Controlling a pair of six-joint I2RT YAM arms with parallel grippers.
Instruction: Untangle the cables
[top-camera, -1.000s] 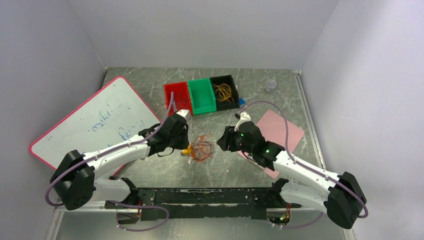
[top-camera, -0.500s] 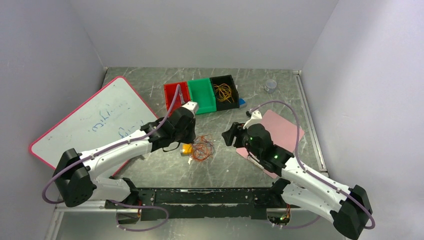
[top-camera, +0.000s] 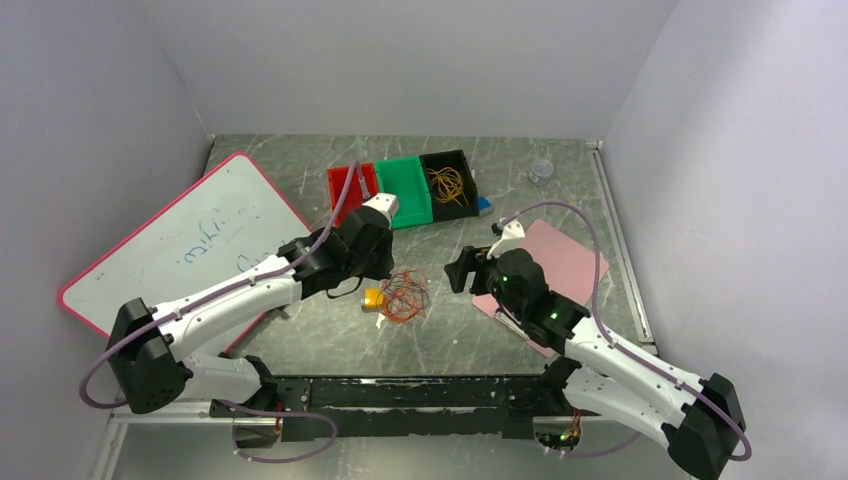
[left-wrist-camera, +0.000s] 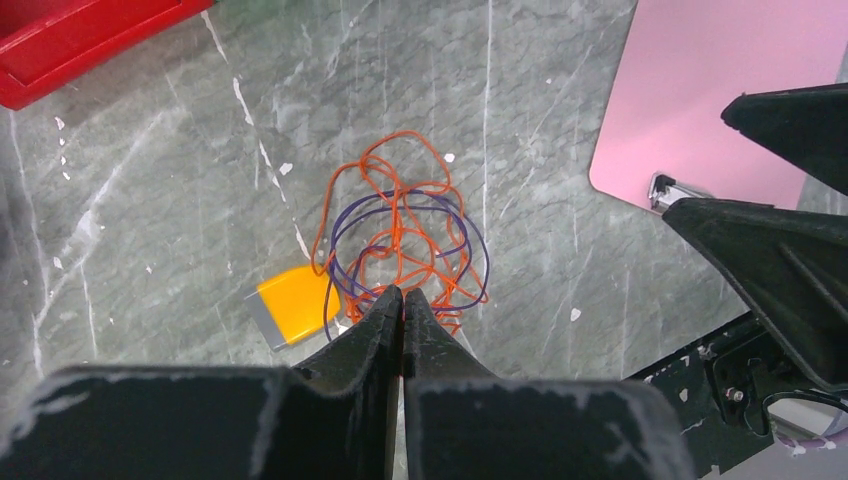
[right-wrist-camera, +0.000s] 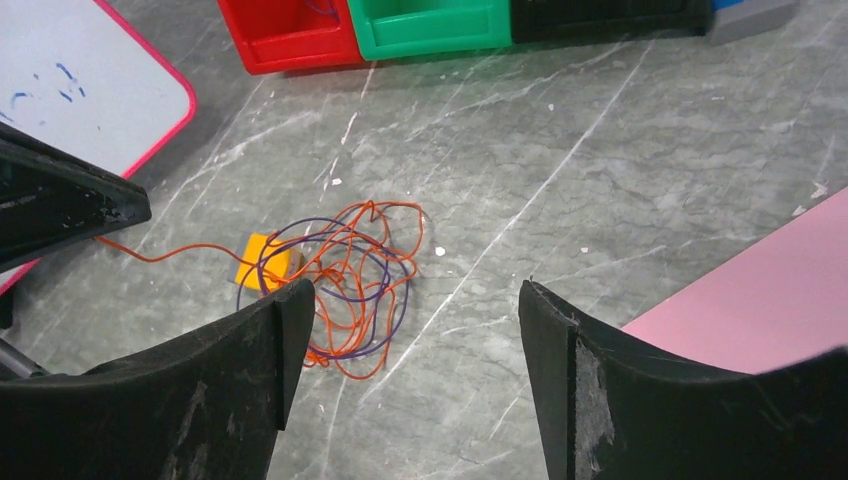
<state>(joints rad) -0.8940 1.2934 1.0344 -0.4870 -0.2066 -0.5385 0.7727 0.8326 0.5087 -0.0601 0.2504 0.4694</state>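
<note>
grey marbled stone makes up the surface (top-camera: 450, 330), walled in by plain pale panels. a whiteboard (top-camera: 190, 245) with a pink rim lies at the left, and a pink sheet (top-camera: 560, 255) lies at the right. at the back a red bin (top-camera: 345, 185), a green bin (top-camera: 410, 190) and a black bin (top-camera: 450, 180) stand in a row, the black one holding some yellowish loops.

the cables (left-wrist-camera: 400, 225) lie in the middle of the surface between the two arms: a loose nest of thin orange and purple loops, with a small orange block (left-wrist-camera: 292, 305) touching its left edge.

the left gripper (left-wrist-camera: 403, 300) has its fingers pressed together well above the table, by the left edge of the nest. in the right wrist view an orange strand runs from the nest to its tip, so it seems to pinch that strand. the right gripper (right-wrist-camera: 415, 290) stands wide and holds nothing, above the right side of the nest and apart from it.

the wires look light, limp and springy, so a pull on one would likely drag the whole bundle unless something pins it. an outer loop on the right, clear of the crossings, looks like the best hold for the right gripper. the strands are thin and may slip from the fingers, and a hard tug could tighten the knot.
</note>
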